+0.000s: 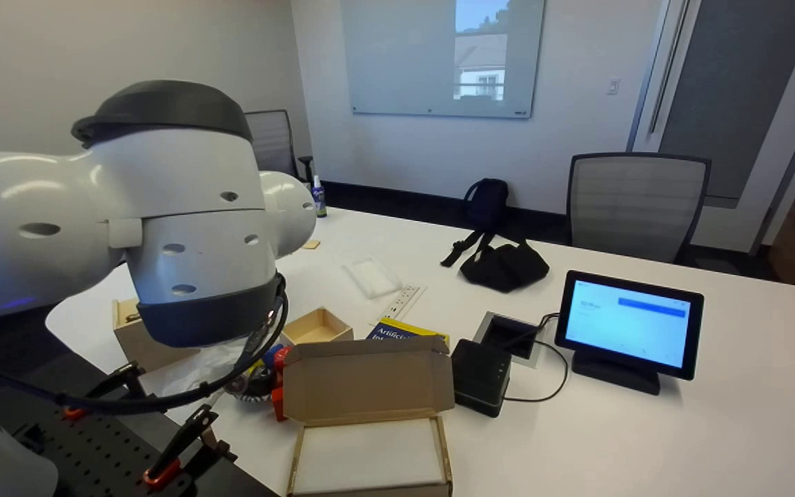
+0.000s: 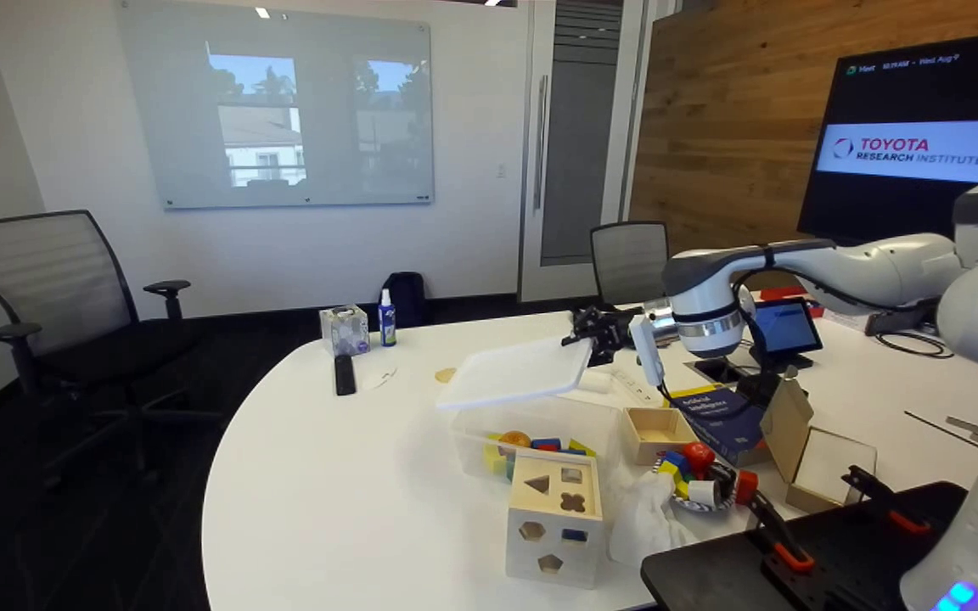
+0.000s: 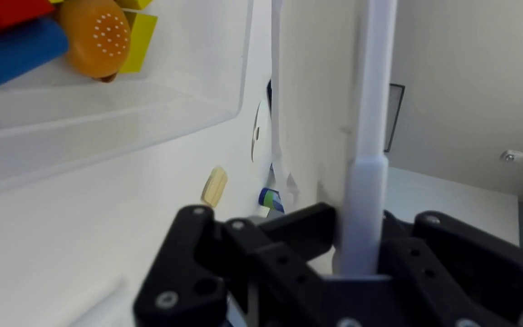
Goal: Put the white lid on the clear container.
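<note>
My gripper (image 2: 587,341) is shut on the edge of the white lid (image 2: 519,373) and holds it raised, slightly tilted, above the far side of the clear container (image 2: 476,445). In the wrist view the gripper (image 3: 357,231) has the lid's rim (image 3: 372,104) between its fingers, and the lid stretches away from them. The clear container (image 3: 198,106) is beside and apart from the lid there, open, with colourful toy pieces (image 3: 96,41) in it. A wooden shape box hides part of its near wall in an exterior view. The arm hides lid, gripper and container in an exterior view.
The wooden shape box (image 2: 553,530) stands against the container's near side. A small wooden tray (image 2: 657,433), a bowl of toys (image 2: 701,488), a book (image 2: 722,424) and a cardboard box (image 1: 370,455) are nearby. A smaller white flat item (image 1: 371,277) lies on the table.
</note>
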Controlling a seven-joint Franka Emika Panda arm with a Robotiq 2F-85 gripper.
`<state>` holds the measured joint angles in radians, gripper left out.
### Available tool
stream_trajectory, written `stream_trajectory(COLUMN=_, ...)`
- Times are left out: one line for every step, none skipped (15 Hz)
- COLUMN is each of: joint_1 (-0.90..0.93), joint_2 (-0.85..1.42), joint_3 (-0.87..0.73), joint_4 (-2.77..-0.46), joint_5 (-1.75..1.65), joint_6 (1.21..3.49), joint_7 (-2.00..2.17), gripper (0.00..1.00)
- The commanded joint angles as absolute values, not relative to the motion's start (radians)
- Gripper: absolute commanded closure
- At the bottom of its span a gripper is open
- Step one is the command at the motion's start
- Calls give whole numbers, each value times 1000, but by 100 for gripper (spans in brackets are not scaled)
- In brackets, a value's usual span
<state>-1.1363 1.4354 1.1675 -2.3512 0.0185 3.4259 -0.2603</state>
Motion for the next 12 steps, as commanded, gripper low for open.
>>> stream_trajectory(joint_1=-1172, joint_2=1334, joint_3=1126, joint_4=-2419, joint_5=-65, joint_6=3461, joint_7=-120, gripper=99)
stream_trajectory(joint_1=-1170, joint_2=1325, joint_3=1112, joint_4=-2432, joint_5=-82, joint_6=3467, joint_7=-98, gripper=99)
stream_trajectory(joint_1=-1174, joint_2=1313, joint_3=1103, joint_4=-2440, joint_5=-94, joint_6=3466, joint_7=-77, gripper=99)
stream_trajectory(joint_1=-1177, joint_2=1303, joint_3=1094, joint_4=-2446, joint_5=-103, joint_6=3465, joint_7=-60, gripper=99)
stream_trajectory(joint_1=-1181, joint_2=1288, joint_3=1087, joint_4=-2454, joint_5=-108, joint_6=3463, joint_7=-44, gripper=99)
stream_trajectory(joint_1=-1181, joint_2=1287, joint_3=1081, joint_4=-2460, joint_5=-114, joint_6=3463, joint_7=-32, gripper=99)
stream_trajectory(joint_1=-1182, joint_2=1281, joint_3=1078, joint_4=-2468, joint_5=-117, joint_6=3463, joint_7=-21, gripper=99)
stream_trajectory(joint_1=-1181, joint_2=1277, joint_3=1076, joint_4=-2479, joint_5=-121, joint_6=3463, joint_7=-11, gripper=99)
stream_trajectory(joint_1=-1177, joint_2=1284, joint_3=1076, joint_4=-2490, joint_5=-123, joint_6=3463, joint_7=-2, gripper=99)
stream_trajectory(joint_1=-1172, joint_2=1280, joint_3=1075, joint_4=-2500, joint_5=-124, joint_6=3463, joint_7=0, gripper=99)
stream_trajectory(joint_1=-1167, joint_2=1280, joint_3=1074, joint_4=-2510, joint_5=-123, joint_6=3463, joint_7=3, gripper=99)
stream_trajectory(joint_1=-1164, joint_2=1280, joint_3=1074, joint_4=-2522, joint_5=-122, joint_6=3463, joint_7=8, gripper=99)
